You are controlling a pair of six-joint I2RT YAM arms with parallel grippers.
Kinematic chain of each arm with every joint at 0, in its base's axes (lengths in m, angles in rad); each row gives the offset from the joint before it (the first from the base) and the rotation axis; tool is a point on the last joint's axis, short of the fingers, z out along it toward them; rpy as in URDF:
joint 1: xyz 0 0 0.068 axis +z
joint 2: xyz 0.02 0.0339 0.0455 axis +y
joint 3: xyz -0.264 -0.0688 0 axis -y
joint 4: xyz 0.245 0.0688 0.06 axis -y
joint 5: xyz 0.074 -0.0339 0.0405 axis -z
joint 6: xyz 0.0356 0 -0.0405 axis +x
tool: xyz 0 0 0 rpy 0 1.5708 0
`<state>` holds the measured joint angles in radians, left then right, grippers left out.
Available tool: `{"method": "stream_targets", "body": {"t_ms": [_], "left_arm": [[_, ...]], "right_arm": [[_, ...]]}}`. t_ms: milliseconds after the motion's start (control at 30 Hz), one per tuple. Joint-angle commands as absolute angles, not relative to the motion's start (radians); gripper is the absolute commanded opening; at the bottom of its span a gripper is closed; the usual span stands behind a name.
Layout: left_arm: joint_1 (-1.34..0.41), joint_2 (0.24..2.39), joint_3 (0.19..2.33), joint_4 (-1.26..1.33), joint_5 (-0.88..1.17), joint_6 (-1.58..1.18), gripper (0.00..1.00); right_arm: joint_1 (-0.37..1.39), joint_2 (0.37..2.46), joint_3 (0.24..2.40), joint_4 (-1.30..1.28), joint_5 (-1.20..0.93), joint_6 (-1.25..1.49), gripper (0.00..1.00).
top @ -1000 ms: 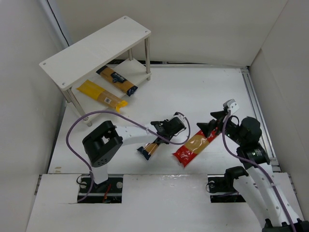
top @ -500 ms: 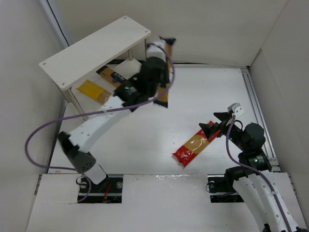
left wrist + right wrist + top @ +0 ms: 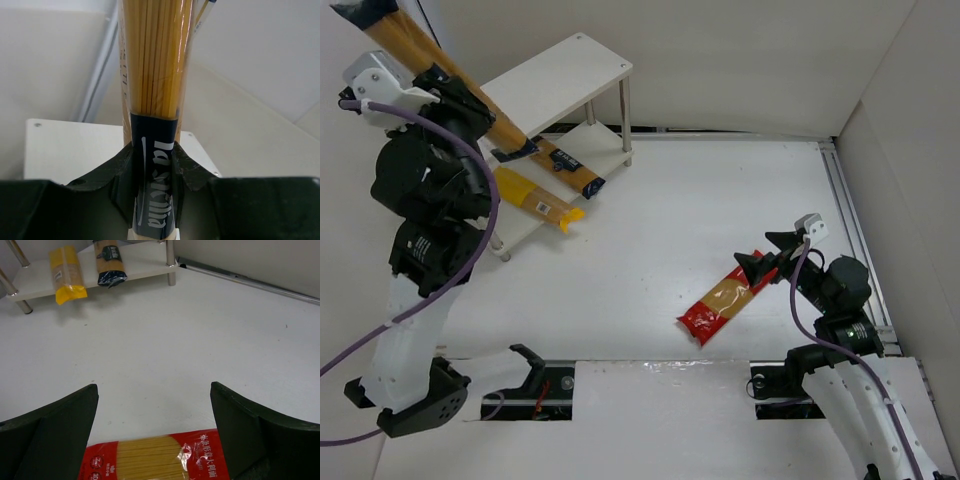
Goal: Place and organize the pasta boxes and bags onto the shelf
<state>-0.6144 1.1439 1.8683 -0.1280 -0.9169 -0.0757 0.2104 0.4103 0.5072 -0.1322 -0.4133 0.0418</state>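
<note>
My left gripper (image 3: 470, 110) is shut on an orange-yellow spaghetti pack with navy ends (image 3: 415, 55). It holds the pack high and tilted at the far left, beside the left end of the white two-tier shelf (image 3: 555, 85). In the left wrist view the pack (image 3: 155, 75) runs up from between my fingers (image 3: 190, 165), over the shelf top (image 3: 65, 150). A plain yellow pack (image 3: 532, 198) and a second orange-navy pack (image 3: 565, 165) lie on the lower tier. The red pack (image 3: 725, 300) lies on the table. My right gripper (image 3: 765, 255) is open well above its far end (image 3: 155, 460).
White walls close in the table on the left, back and right. A metal rail (image 3: 855, 240) runs along the right side. The shelf's thin legs (image 3: 626, 120) stand at its corners. The right wrist view shows the lower tier (image 3: 145, 265) with both packs on it.
My left arm has picked the orange-navy pack off the table, carried it over the shelf's right end, then swung it far left and raised it. The right gripper has barely moved, still open.
</note>
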Motion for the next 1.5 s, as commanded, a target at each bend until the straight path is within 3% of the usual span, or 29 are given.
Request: {"method": "stream_targets", "body": {"t_ms": [0, 167, 333, 533, 733, 767, 800, 933, 967, 1133, 1267, 1467], "left_arm": [[-0.611, 1.215, 1.871, 0.034, -0.991, 0.046, 0.0], [-0.562, 1.36, 1.975, 0.002, -1.045, 0.092, 0.0], [-0.297, 1.534, 2.3, -0.362, -0.728, -0.159, 0.0], [-0.163, 1.552, 2.231, -0.452, -0.527, -0.267, 0.0], [0.146, 1.589, 2.157, -0.531, -0.157, -0.477, 0.0], [0.158, 1.589, 2.146, -0.531, -0.156, -0.491, 0.1], [0.167, 1.589, 2.122, -0.513, -0.128, -0.491, 0.47], [0.176, 1.54, 2.1, -0.491, -0.103, -0.477, 0.84], [0.176, 1.529, 2.1, -0.491, -0.089, -0.463, 1.0], [0.176, 1.451, 2.08, -0.46, 0.04, -0.425, 1.0], [0.046, 1.411, 2.08, -0.46, 0.145, -0.335, 1.0], [-0.277, 1.482, 2.056, -0.457, 0.218, -0.265, 1.0]], "right_arm": [[0.213, 0.402, 0.506, -0.097, -0.394, 0.051, 0.98], [0.213, 0.402, 0.506, -0.106, -0.394, 0.051, 0.98], [0.213, 0.393, 0.506, -0.106, -0.383, 0.051, 0.98], [0.213, 0.426, 0.506, -0.106, -0.383, 0.051, 0.98], [0.213, 0.446, 0.506, -0.106, -0.393, 0.051, 0.98], [0.213, 0.446, 0.506, -0.106, -0.393, 0.051, 0.98], [0.213, 0.456, 0.506, -0.106, -0.393, 0.051, 0.98], [0.213, 0.465, 0.506, -0.106, -0.393, 0.051, 0.98], [0.213, 0.465, 0.506, -0.106, -0.393, 0.051, 0.98], [0.213, 0.465, 0.506, -0.106, -0.383, 0.051, 0.98], [0.213, 0.436, 0.506, -0.13, -0.274, 0.089, 0.99], [0.213, 0.498, 0.615, -0.398, 0.378, 0.293, 0.99]]}}
